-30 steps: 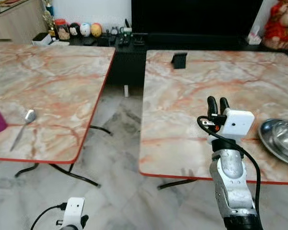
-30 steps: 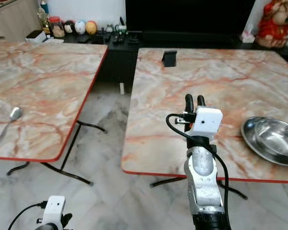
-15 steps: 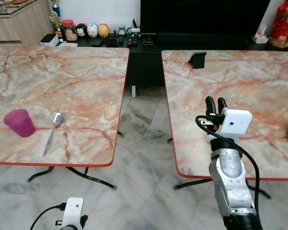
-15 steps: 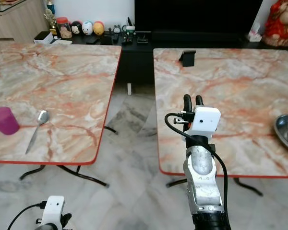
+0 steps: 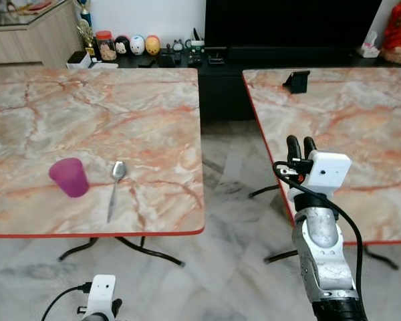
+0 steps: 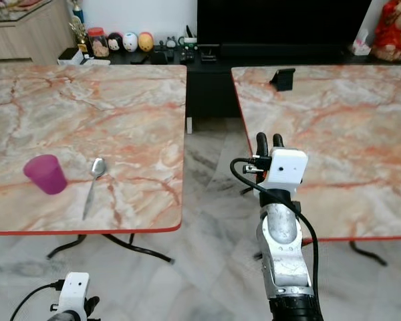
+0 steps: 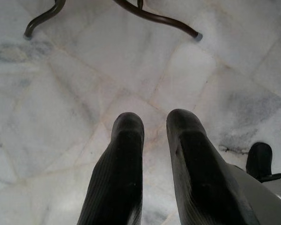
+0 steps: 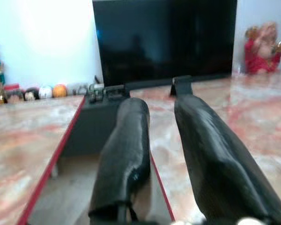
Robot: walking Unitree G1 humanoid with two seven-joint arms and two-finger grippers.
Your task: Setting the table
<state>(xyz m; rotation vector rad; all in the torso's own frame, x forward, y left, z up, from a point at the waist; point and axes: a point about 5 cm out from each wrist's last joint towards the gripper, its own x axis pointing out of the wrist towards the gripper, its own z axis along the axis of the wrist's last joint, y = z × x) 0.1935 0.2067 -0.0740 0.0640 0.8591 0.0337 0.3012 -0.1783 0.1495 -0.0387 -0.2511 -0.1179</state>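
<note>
A purple cup point(image 5: 69, 177) stands upright near the front edge of the left marble table point(image 5: 107, 107). Just to its right lies a metal spoon point(image 5: 115, 187), bowl end pointing away from me. My right gripper point(image 5: 301, 142) is raised in front of me over the near left corner of the right marble table point(image 5: 347, 120), pointing away. Its fingers point(image 8: 126, 140) are a little apart with nothing between them. My left gripper point(image 7: 154, 122) hangs low over the floor, its fingers slightly apart and empty.
A strip of marble floor point(image 5: 230, 167) separates the two red-edged tables, with black table legs point(image 5: 154, 251) underneath. A small black stand point(image 5: 297, 81) sits at the back of the right table. A dark TV cabinet with figurines point(image 5: 137, 45) lines the far wall.
The camera has swung to the left, so the whole scene has slid right. The steel bowl has left the picture and the cup and spoon have shifted right in view. Both arms keep their pose.
</note>
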